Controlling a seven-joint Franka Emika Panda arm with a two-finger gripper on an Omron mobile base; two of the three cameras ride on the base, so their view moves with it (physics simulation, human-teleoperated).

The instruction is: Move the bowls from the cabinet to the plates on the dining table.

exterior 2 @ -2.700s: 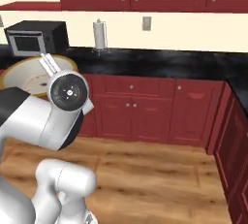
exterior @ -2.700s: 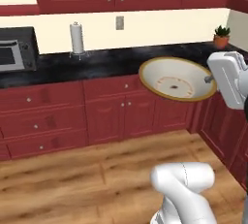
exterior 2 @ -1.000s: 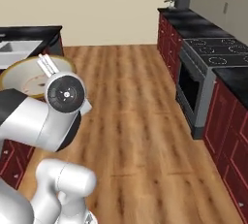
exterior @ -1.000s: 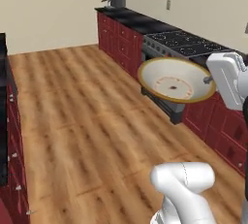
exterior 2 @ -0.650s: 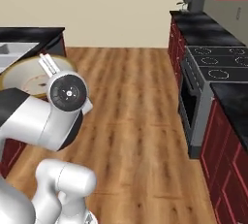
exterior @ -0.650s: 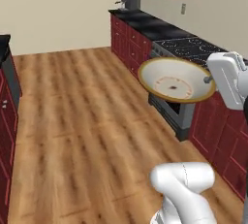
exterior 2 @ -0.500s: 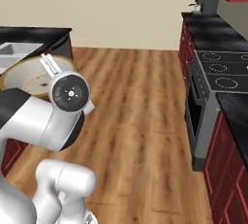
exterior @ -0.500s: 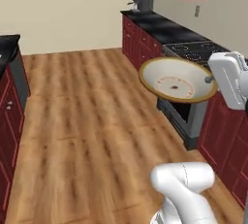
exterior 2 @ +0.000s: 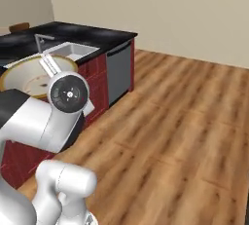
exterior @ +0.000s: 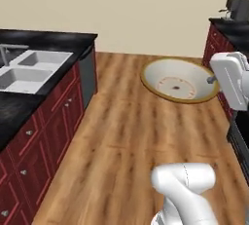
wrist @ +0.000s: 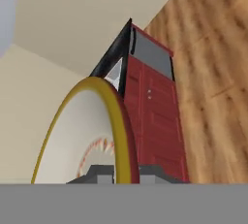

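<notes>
- Arm [exterior: 187, 187] is rising from the lower right of the left base view; its white base links are filling the lower left of the right base view.
- Gripper [wrist: 122, 172] is sitting clamped on the rim of the shallow bowl [exterior: 179, 80]; in the hand view, bottom centre, one dark tip is showing on each side of the tan-gold rim, jaws closed on it.
- Bowl is hanging in the air, right of centre in the left base view, cream-white inside facing the camera, with a ring pattern and a dark spot in the middle.
- In the right base view the same bowl is peeking out at mid left, behind the round dark joint cap of the arm.
- Wrist housing [exterior: 232, 80] is touching the bowl's right edge at the right border of the left base view.
- Wood floor [exterior: 131, 136] is running under the bowl, centre to bottom of both base views.
- Red base cabinets [exterior: 34, 151] with small silver knobs are standing at lower left of the left base view, black countertop [exterior: 46, 39] on top.
- Double sink [exterior: 26, 70] with a faucet is sitting in that countertop, upper left.
- Grey dishwasher front [exterior 2: 119, 70] is showing at the end of the counter run, upper centre-left of the right base view.
- Beige wall [exterior: 146, 9] is closing off the top of both base views.
- Upper right of the left base view: more red cabinets, black top, and some dark appliance too small to identify.
</notes>
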